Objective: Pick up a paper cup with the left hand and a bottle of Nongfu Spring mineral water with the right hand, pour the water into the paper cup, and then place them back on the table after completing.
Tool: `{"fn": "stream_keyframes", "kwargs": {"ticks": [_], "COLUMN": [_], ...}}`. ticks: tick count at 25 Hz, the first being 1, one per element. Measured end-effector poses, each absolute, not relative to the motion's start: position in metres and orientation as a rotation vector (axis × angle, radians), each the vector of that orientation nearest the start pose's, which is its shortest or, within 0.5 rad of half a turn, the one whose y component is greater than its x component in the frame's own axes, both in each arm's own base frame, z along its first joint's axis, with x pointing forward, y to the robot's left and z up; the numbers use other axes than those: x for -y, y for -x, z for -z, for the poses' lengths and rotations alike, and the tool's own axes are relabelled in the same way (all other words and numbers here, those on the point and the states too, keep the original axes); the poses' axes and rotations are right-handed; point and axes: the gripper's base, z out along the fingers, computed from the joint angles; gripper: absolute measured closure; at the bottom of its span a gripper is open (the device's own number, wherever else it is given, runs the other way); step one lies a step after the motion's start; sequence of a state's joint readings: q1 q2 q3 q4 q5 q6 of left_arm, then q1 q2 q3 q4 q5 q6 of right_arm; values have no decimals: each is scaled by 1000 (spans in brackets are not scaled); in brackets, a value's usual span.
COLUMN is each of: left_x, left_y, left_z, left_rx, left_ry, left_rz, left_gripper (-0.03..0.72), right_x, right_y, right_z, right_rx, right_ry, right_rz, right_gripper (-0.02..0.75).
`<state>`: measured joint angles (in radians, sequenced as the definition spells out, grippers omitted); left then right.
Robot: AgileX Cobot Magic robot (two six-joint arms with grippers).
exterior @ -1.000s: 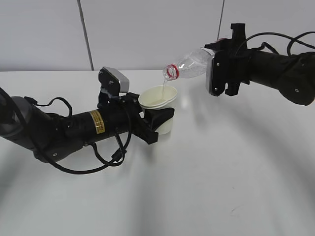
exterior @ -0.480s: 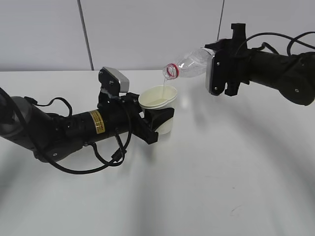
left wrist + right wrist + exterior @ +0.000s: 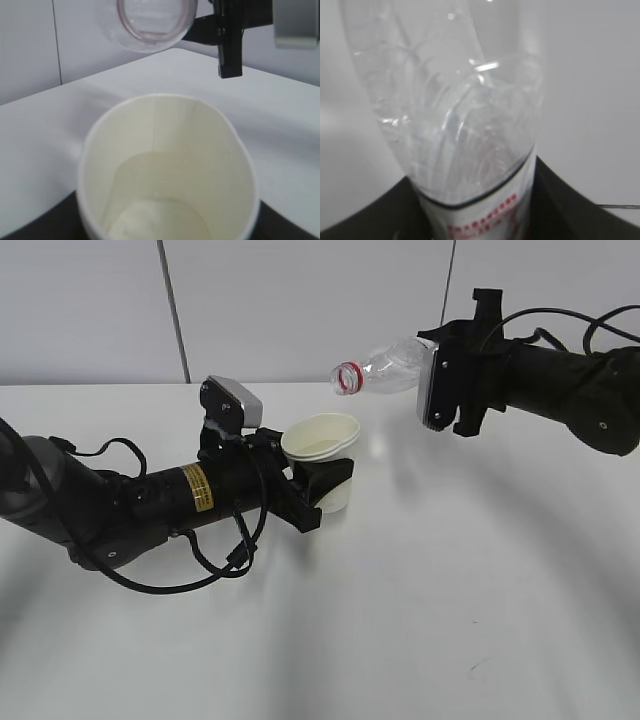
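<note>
My left gripper (image 3: pixel 322 483) is shut on a cream paper cup (image 3: pixel 325 440) and holds it above the white table (image 3: pixel 420 600). In the left wrist view the cup (image 3: pixel 165 170) fills the lower frame, with clear water (image 3: pixel 165 195) part way up inside. My right gripper (image 3: pixel 445 380) is shut on a clear plastic bottle (image 3: pixel 385 366) with a red neck ring, held almost level, mouth pointing left, above and right of the cup. No stream falls from it. The bottle's open mouth shows in the left wrist view (image 3: pixel 155 20). The right wrist view shows its clear body (image 3: pixel 455 115) and white label.
A grey wall (image 3: pixel 300 300) with vertical seams stands behind the table. Loose black cables (image 3: pixel 215 560) hang from the left arm onto the tabletop.
The bottle has tipped back up toward level and its mouth has risen. The thin stream of water into the cup has stopped. The left arm and cup have not moved.
</note>
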<state>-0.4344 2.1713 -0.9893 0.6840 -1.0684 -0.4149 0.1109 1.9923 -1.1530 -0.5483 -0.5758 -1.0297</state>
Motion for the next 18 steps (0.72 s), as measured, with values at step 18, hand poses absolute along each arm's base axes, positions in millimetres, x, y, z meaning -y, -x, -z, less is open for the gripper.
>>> {"fn": "stream_keyframes", "kwargs": {"ticks": [18], "left_x": [214], "left_y": [-343], "left_z": [-111], "left_rx": [-1586], "left_ry": [-767], "left_rz": [848], "left_gripper": [308], "right_x": [-72], "right_y": [-428], "right_z": [-185], "right_rx": [-1447], "right_ry": [1181], "right_rz": [413], "right_gripper": [400]}}
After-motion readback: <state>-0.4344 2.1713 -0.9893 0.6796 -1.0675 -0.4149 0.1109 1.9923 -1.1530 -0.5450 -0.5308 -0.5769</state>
